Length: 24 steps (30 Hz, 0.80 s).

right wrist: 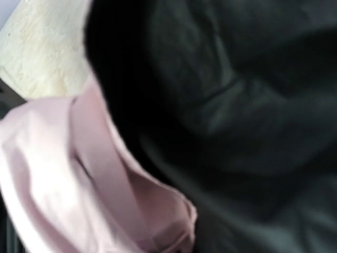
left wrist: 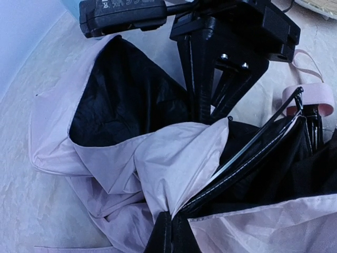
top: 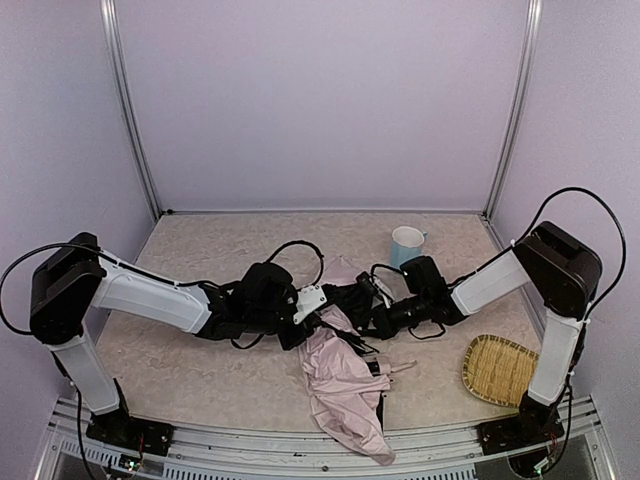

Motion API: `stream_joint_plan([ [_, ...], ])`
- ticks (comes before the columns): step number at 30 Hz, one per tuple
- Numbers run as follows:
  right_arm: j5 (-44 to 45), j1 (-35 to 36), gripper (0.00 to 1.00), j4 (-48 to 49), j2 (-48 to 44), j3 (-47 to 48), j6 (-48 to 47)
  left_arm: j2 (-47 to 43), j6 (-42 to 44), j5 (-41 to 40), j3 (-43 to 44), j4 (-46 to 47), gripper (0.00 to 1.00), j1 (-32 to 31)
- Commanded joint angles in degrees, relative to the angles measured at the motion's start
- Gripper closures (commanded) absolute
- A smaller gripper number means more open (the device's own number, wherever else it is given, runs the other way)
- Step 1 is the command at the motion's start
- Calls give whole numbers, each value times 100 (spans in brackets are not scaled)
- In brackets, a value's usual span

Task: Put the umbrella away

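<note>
Mid-desk [top: 200, 370], between my two arms, lies the umbrella [top: 345, 385]. It is half collapsed, with pink cloth spilling toward the near edge and black lining turned up where I meet it. My left gripper [left wrist: 171, 227] is pressed together on a fold of pink cloth at the canopy's edge, just beside a rib [left wrist: 253, 153]. My right gripper [top: 377, 318] is buried in the lining from the other side. Its wrist view is a blur of black and pink, but the gripper is closed, not spread.

I judge the umbrella light but awkward. The cloth is limp and slick, and it will slide and bunch rather than carry any load, while the thin ribs look easy to bend. The stiff parts are the safer holds: the handle [top: 395, 368], lying on the right side of the canopy, and the shaft, which is hidden under the folds. Cloth is only good for gathering.
</note>
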Motion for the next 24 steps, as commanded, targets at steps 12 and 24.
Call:
stream_joint_plan([
  [12, 386, 630, 100, -284, 501, 452, 239, 44, -169, -302, 306, 415, 81, -605],
  [24, 509, 607, 100, -400, 416, 566, 348, -476, -431, 213, 190, 354, 77, -633],
])
